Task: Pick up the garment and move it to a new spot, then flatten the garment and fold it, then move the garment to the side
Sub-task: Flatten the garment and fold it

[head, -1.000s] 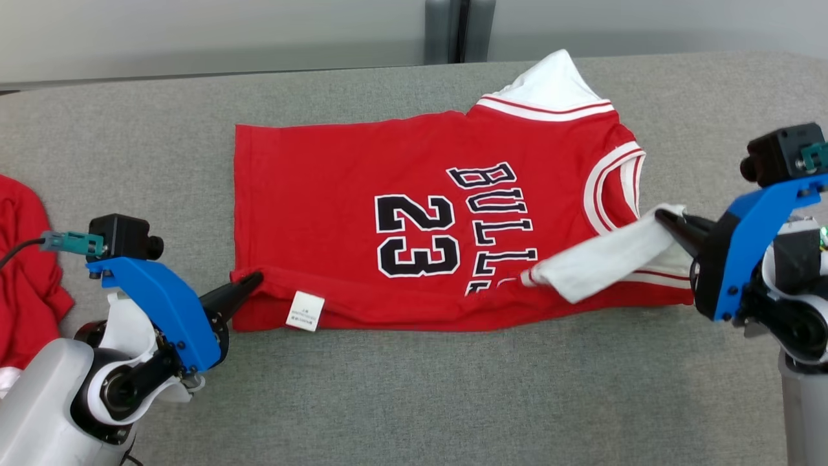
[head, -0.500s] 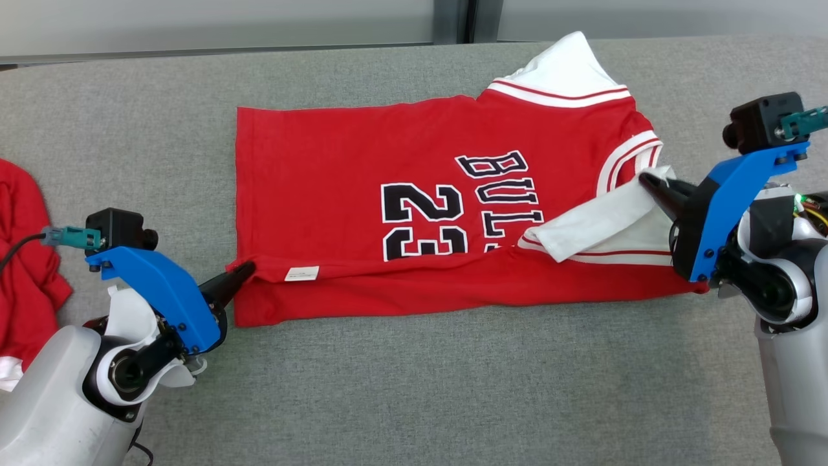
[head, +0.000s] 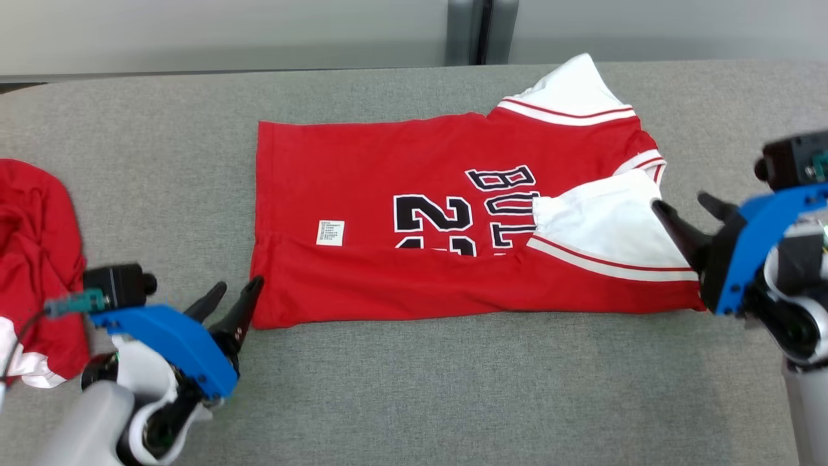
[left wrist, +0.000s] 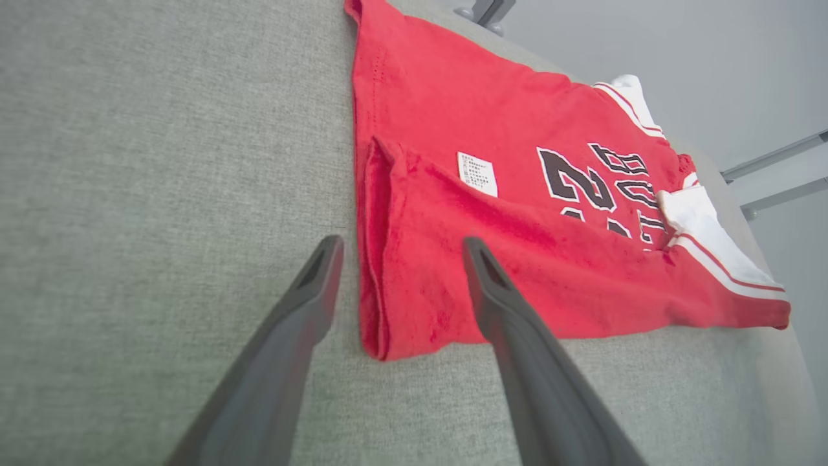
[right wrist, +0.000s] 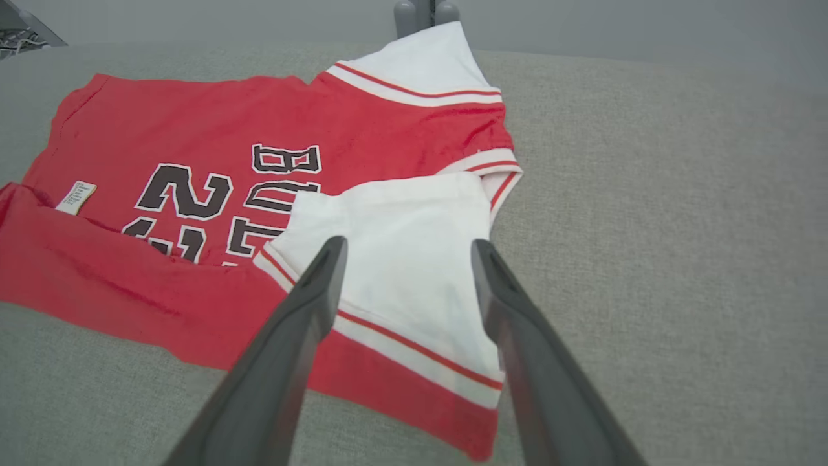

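Left gripper (head: 238,287), spread, is hovering at the shirt's (head: 362,168) near left corner; right gripper (head: 679,202), spread, beside its white sleeve (head: 601,220); shirt is lying central on the tabletop (head: 453,388).

One jersey (head: 362,162), one red cloth (head: 39,246), one table (head: 453,388), two grippers (head: 239,283) (head: 679,200)

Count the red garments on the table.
2. The jersey lies partly folded, centred on the table; another red garment sits crumpled at the robot's far left, cut off by the frame.
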